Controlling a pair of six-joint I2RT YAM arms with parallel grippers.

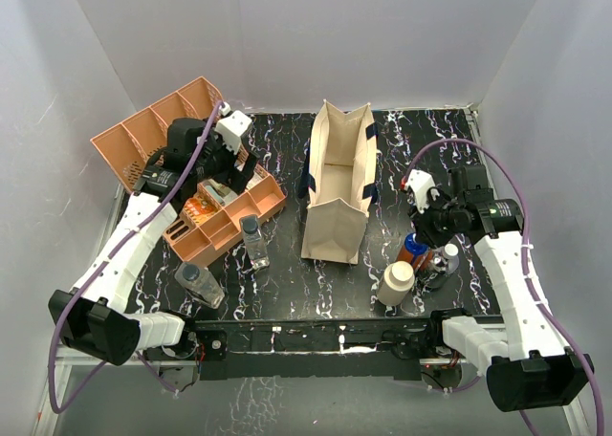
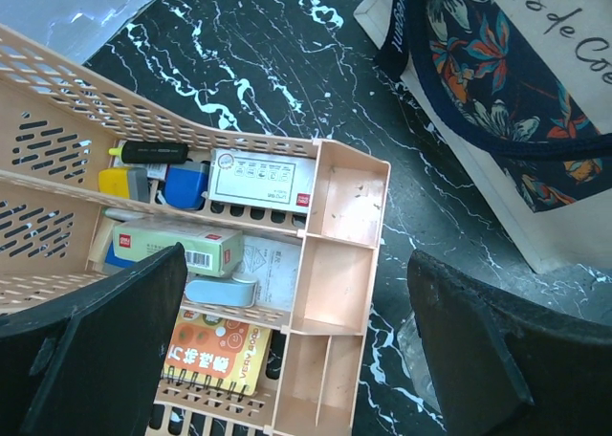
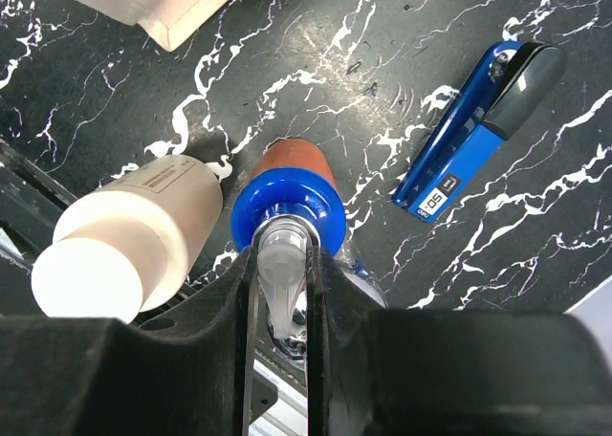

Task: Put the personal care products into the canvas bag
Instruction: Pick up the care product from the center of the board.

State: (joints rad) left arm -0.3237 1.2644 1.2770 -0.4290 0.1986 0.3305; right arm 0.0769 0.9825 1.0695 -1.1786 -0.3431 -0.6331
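The canvas bag (image 1: 337,183) stands open mid-table; its printed side shows in the left wrist view (image 2: 535,92). My right gripper (image 3: 282,273) is shut on the clear pump top of an amber bottle (image 3: 296,159) with a blue collar, standing at the front right (image 1: 413,250). A cream cylinder (image 1: 395,283) stands beside it, also in the right wrist view (image 3: 124,235). A silver, white-capped bottle (image 1: 445,264) stands just right of them. Two clear bottles with dark caps (image 1: 254,241) (image 1: 201,283) stand front left. My left gripper (image 2: 296,293) is open and empty above the orange tray (image 2: 349,192).
The orange tray (image 1: 225,216) holds small boxes and packets; its raised compartments are at the back left. A slim blue flat object (image 3: 469,140) lies on the black marble table right of the amber bottle. White walls enclose the table.
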